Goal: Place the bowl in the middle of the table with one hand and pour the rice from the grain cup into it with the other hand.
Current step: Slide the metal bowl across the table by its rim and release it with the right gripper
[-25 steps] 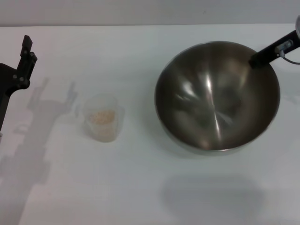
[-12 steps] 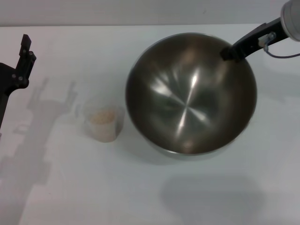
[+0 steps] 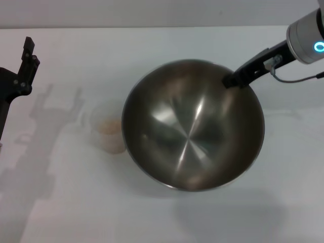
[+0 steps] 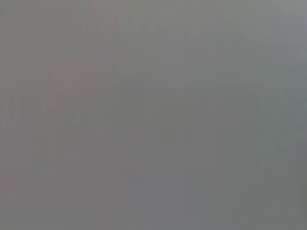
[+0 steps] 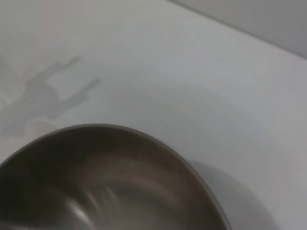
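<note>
The steel bowl [image 3: 192,126] hangs tilted above the white table [image 3: 66,202], its shadow falling nearer the front edge. My right gripper [image 3: 230,81] is shut on the bowl's far right rim. The clear grain cup [image 3: 105,129] stands left of the bowl with pale rice [image 3: 108,126] inside; the bowl's left rim covers part of the cup. The right wrist view shows the bowl's rim and inside [image 5: 96,187] over the table [image 5: 168,72]. My left gripper [image 3: 26,58] is parked at the far left edge, apart from the cup. The left wrist view shows only plain grey.
The arm's shadow lies on the table left of the cup [image 3: 40,121]. A grey cable [image 3: 296,78] hangs from the right wrist. The table's back edge meets a grey wall [image 3: 152,12].
My right gripper has carried the bowl leftward and nearer, toward the table's middle; its rim now overlaps the cup. The left arm and the cup have not moved.
</note>
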Robot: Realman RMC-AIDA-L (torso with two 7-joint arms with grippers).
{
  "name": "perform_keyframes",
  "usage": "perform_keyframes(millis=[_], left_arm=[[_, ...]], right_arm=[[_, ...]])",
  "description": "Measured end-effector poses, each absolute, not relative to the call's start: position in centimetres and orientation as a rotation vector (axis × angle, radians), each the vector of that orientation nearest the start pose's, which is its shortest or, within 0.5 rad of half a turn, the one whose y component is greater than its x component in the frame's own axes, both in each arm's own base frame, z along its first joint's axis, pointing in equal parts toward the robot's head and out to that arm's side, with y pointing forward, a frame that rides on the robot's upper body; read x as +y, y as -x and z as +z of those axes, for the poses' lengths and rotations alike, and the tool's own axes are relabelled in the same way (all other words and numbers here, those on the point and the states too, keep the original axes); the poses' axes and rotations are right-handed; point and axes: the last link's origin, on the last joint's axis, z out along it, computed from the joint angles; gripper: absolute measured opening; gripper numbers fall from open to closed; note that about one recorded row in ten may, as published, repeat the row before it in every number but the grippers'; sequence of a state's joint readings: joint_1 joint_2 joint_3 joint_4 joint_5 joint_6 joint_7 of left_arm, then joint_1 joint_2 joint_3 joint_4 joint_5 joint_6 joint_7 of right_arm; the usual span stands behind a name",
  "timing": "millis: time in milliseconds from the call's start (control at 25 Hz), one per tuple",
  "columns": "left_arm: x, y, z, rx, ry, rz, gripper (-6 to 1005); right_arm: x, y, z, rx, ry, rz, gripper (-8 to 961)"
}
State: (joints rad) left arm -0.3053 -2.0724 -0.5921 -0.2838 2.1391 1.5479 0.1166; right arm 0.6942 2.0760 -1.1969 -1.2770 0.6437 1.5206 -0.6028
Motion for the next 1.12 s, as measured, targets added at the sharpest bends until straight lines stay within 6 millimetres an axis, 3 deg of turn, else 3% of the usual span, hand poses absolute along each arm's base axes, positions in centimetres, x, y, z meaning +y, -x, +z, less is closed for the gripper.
perform_keyframes(millis=[400, 1080, 1120], left_arm=[[27.7, 29.4, -1.0, -0.165, 1.528, -0.822, 726], [27.5, 29.4, -0.9, -0.161, 1.523, -0.826, 725], [27.5, 29.4, -0.9, -0.161, 1.522, -0.826, 725]], right_arm=[[38.3, -17.1, 0.6, 1.071, 2.6, -0.243, 21], [38.5, -16.6, -0.6, 1.06, 2.625, -0.284, 23], [38.5, -16.5, -0.5, 1.053, 2.622, -0.282, 81]])
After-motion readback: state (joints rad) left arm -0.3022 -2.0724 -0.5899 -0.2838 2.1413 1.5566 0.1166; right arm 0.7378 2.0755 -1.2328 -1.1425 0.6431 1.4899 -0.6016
